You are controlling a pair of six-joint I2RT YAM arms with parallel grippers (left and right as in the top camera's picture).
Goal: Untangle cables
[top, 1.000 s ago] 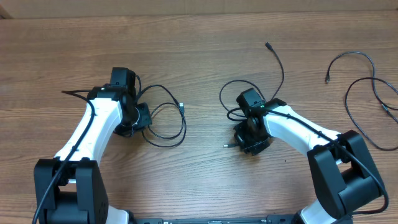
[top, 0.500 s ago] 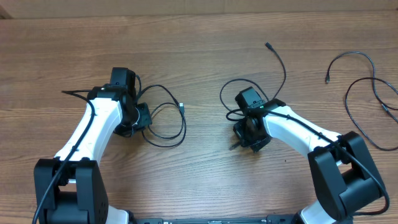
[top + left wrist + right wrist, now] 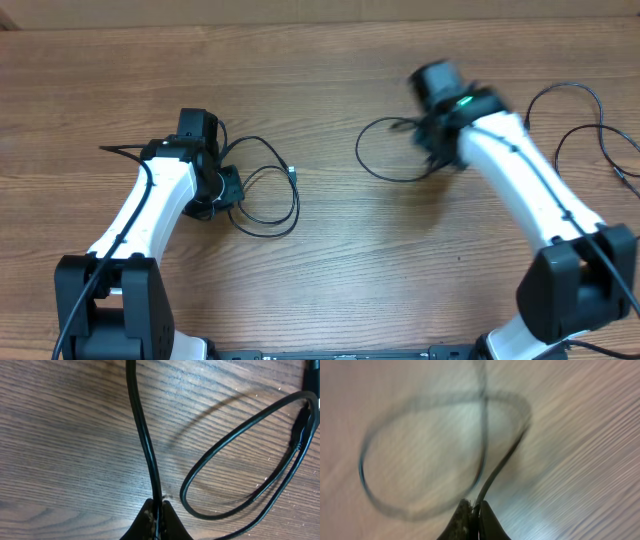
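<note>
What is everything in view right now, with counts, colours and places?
table: one, brown wood, under everything
left cable: one, black, looped beside the left arm
middle cable: one, black, blurred loop at centre
far-right cables: black, loose at the right edge, count unclear
left arm, right arm: one each, white and black
left claw: one, black, shut on the left cable
right claw: one, black, shut on the middle cable

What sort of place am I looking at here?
Likely a robotics lab bench: a left arm and right arm fixed at a wood-grain table strewn with thin black cables. Little else shows.
</note>
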